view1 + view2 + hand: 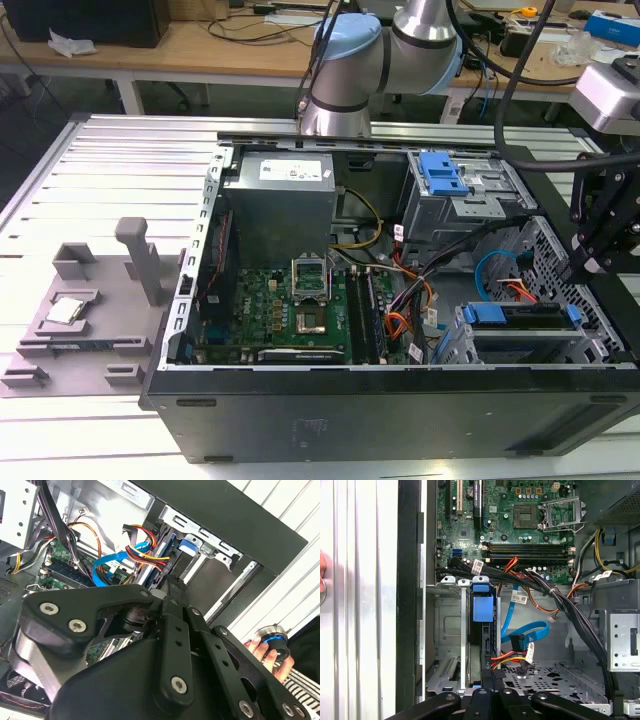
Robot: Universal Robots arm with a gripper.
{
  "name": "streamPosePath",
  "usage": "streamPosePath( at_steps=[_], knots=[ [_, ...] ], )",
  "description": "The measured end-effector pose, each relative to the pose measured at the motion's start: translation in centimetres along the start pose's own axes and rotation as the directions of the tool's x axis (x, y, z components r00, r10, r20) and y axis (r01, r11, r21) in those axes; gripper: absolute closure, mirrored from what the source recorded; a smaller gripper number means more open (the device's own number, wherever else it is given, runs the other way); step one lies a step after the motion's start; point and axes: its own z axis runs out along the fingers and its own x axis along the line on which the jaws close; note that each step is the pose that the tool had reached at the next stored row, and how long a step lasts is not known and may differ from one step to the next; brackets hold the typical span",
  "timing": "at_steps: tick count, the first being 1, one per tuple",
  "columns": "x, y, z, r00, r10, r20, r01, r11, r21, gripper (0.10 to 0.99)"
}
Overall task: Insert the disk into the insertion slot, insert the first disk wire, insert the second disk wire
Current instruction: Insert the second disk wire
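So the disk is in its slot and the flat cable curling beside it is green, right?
Not quite. The disk does sit in the insertion slot, but the flat cable curling beside it is blue, not green. The first wrist view shows it.
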Motion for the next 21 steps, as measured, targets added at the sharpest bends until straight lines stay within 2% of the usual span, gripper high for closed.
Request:
streamPosePath(
  at_steps=[3, 4, 6, 7, 9, 12, 13, 15, 18, 19, 21],
  knots=[
    [0.00, 0.01, 0.00, 1.0000, 0.000, 0.0000, 0.000, 1.0000, 0.000, 0.973],
    [0.00, 0.02, 0.00, 1.0000, 0.000, 0.0000, 0.000, 1.0000, 0.000, 0.851],
    [0.00, 0.02, 0.00, 1.0000, 0.000, 0.0000, 0.000, 1.0000, 0.000, 0.725],
    [-0.05, 0.05, 0.03, 1.0000, 0.000, 0.0004, 0.000, 1.0000, 0.000, 0.725],
    [-0.85, 0.25, 0.08, 1.0000, -0.004, 0.0006, 0.004, 1.0000, 0.000, 0.725],
    [-2.04, 1.24, 0.16, 1.0000, -0.007, 0.0003, 0.007, 1.0000, 0.000, 0.725],
    [-2.25, 2.50, 0.26, 1.0000, -0.009, 0.0003, 0.009, 1.0000, 0.000, 0.725],
    [-2.22, 3.75, 0.53, 0.9999, -0.015, 0.0001, 0.015, 0.9999, 0.000, 0.725],
    [-2.23, 3.75, 0.84, 0.9970, -0.078, -0.0043, 0.078, 0.9970, 0.001, 0.725],
    [-2.23, 3.75, 0.92, 0.9942, -0.108, -0.0069, 0.108, 0.9942, 0.001, 0.725],
    [-2.22, 3.75, 0.92, 0.9938, -0.111, -0.0082, 0.111, 0.9939, 0.001, 0.725]
  ],
)
